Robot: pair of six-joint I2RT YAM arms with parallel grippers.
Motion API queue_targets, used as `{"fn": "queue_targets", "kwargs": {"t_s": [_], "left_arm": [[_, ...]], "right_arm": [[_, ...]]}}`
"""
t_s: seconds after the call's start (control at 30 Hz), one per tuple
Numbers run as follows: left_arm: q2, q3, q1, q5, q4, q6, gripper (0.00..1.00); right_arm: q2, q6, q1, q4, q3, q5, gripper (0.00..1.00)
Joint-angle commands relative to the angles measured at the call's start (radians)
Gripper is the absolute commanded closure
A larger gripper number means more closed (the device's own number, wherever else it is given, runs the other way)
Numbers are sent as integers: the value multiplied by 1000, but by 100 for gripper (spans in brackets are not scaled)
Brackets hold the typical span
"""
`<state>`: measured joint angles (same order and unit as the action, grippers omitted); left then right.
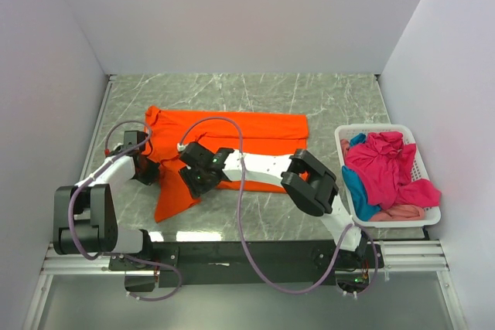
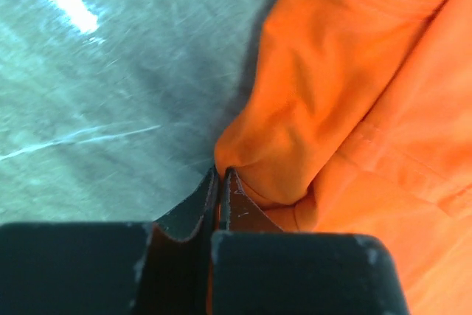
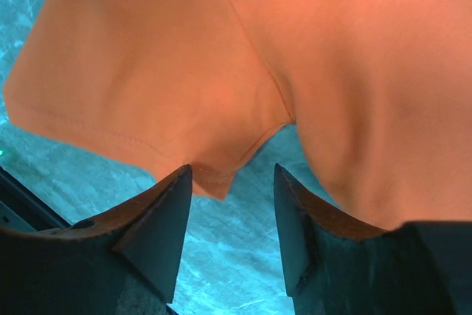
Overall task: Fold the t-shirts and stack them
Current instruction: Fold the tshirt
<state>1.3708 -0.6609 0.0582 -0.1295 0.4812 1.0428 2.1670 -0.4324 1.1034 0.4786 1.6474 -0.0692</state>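
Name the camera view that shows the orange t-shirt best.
Top external: nearly the whole orange t-shirt shows, outline included. Left wrist shows only a bunched edge pinched in the left tool; right wrist, only a hem corner by the open right tool.

On table [image 1: 325, 98], centre: shirt [image 1: 247, 133]. Right of it, at table edge: basket [image 1: 429, 218], heap of shirts [image 1: 390, 168] inside. My left claw [image 2: 221, 175] at shirt's left edge; my right claw [image 3: 232, 182] over near-left sleeve.
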Motion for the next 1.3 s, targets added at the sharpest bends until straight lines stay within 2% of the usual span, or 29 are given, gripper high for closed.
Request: {"fn": "queue_targets", "kwargs": {"t_s": [0.0,0.33,0.4,0.43,0.47,0.53,0.57,0.63,0.83,0.97,1.1,1.27], "left_arm": [[53,37,2,-7,0,-21,99],[-4,47,2,-22,50,2,99],[-13,55,2,-22,51,6,99],[-18,61,2,-30,53,11,99],[-21,64,3,-35,51,14,99],[-12,64,2,-56,62,20,99],[-9,60,2,-62,66,20,99],[4,49,2,-87,83,26,99],[36,6,2,-189,178,77,99],[27,4,3,-191,189,80,99],[5,-12,2,-211,241,95,99],[-7,-43,2,-225,324,108,99]], "right_arm": [[16,11,21,51,48,8,45],[63,21,39,101,117,-11,47],[85,15,42,123,135,3,51],[91,12,42,141,149,14,54],[93,6,44,144,150,23,65],[88,-2,46,156,144,43,79],[76,-8,44,163,138,60,90],[53,-28,46,155,94,68,100],[-79,-72,35,86,-49,26,100],[-145,-88,15,48,-129,-15,100],[-153,-81,4,63,-149,-10,100],[-159,-74,3,46,-167,-77,100]]}}
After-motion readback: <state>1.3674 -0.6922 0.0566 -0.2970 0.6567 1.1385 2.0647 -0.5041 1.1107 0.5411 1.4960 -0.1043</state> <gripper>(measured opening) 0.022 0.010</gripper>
